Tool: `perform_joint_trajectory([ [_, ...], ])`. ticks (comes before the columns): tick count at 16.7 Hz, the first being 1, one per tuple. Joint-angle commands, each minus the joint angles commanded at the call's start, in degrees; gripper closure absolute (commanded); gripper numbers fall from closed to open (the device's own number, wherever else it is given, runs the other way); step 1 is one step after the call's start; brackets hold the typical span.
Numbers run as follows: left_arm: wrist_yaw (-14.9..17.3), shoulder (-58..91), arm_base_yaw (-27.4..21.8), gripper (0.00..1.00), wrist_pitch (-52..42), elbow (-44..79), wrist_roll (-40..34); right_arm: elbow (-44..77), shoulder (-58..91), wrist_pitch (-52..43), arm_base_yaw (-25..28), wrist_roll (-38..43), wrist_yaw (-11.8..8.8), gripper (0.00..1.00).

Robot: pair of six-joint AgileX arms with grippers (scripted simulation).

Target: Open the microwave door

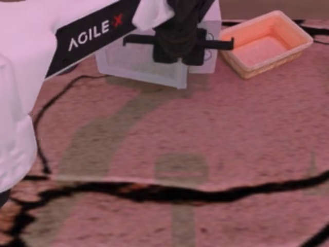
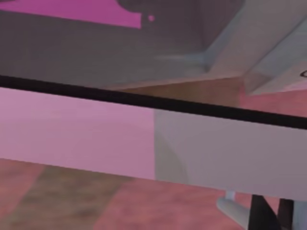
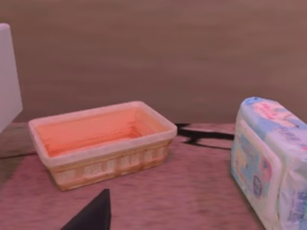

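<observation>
Patience matters here: we judge our left gripper point(image 1: 177, 49) should swing the microwave door point(image 1: 141, 69) in an arc about its hinge, not tug straight. It sits at the microwave point(image 1: 208, 31), at the tabletop's point(image 1: 205, 154) far edge; whether its fingers are apart we cannot tell. The door is a flat, smooth, pale panel. Right of it sits a woven basket point(image 1: 267, 43). Our right arm is unseen from above.
</observation>
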Motion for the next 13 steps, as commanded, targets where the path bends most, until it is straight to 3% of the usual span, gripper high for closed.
perform_joint_trajectory([
  [13,1.2,-2.9,0.3,1.0,2.5,-4.1,2.4,0.0,0.0,0.0,0.0,0.0,0.0,0.0],
])
